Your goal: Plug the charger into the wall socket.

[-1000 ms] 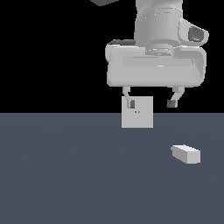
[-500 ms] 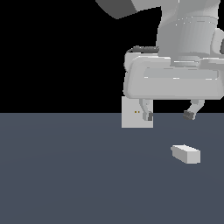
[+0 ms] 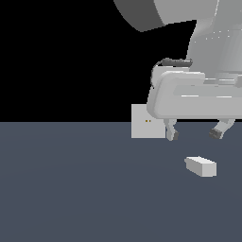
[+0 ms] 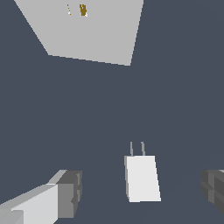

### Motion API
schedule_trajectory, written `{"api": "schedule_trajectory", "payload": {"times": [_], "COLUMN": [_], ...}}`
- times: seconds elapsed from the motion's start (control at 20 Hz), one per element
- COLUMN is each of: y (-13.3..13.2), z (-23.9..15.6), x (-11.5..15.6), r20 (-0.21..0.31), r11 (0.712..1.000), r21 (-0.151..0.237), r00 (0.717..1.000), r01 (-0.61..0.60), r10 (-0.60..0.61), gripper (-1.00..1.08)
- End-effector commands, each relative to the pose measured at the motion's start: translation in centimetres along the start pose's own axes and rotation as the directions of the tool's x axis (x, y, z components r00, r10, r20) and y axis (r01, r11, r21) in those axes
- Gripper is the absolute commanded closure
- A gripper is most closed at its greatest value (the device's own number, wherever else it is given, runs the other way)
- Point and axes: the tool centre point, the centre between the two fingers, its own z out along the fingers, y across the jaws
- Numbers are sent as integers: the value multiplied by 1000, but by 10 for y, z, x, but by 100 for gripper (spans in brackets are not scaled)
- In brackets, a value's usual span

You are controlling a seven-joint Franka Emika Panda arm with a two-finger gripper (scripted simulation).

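The charger (image 3: 201, 166) is a small light-grey block lying on the dark floor toward the exterior view's right. In the wrist view the charger (image 4: 142, 178) shows two thin prongs pointing toward the wall socket (image 4: 89, 30). The wall socket (image 3: 144, 122) is an upright light-grey square plate with two tiny orange dots, partly hidden by the hand. My gripper (image 3: 194, 134) is open and empty, hovering a little above the charger, with its fingers (image 4: 68, 192) spread to either side of it.
The dark grey floor (image 3: 71, 189) stretches around both things. The large grey arm body (image 3: 203, 90) fills the upper part of the exterior view's right.
The gripper has moved from in front of the wall socket toward the exterior view's right and lower, coming over the charger. The charger and the socket have not moved.
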Motion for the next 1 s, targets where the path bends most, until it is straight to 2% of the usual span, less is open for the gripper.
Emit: {"api": "schedule_trajectory", "payload": {"times": [0.0, 0.4, 0.95], "y": [3, 10, 11], "z": [3, 9, 18], "x": [-2, -5, -10], "r20": [-14, -38, -38], "r11": [1000, 1000, 1000], "r21": [3, 9, 9], "r00": [1000, 999, 999], "r01": [6, 17, 18], "r10": [-6, -17, -17], "gripper": [-92, -92, -92]}}
